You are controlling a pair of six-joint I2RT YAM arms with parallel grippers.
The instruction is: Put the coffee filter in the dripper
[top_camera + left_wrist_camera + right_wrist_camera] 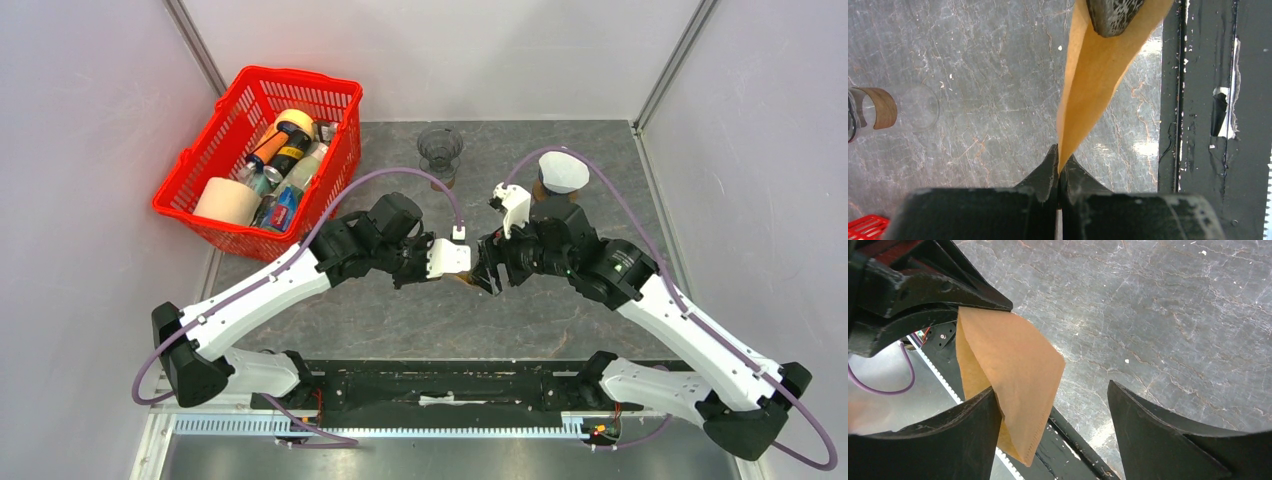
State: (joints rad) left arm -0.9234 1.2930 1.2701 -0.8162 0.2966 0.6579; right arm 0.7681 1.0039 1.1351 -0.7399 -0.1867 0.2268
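Brown paper coffee filter (1098, 90) is pinched at its side edge, by the rim, in the left hand (1059, 167), jaws fully closed on it. Filter is cone type, tan, partly opened, and widens away from the pinch. Crimped seam along one edge shows in right wrist view. It is held in the air above the grey marbled surface (400, 320), not touching it, mid-table between both arms. Long axis runs from left hand toward right arm, side edge at left hand, open mouth around a right finger. Right hand jaws stand wide apart, straddling one layer of the filter's wide end. One of its fingers (948, 440) is against the paper, the other is clear, no grip. Clear glass dripper (440, 150) stands upright further back on the surface, well apart from the filter. White-topped object (563, 172) sits to its right, cannot tell what. Red basket (300, 80) of bottles and cans is at back left.
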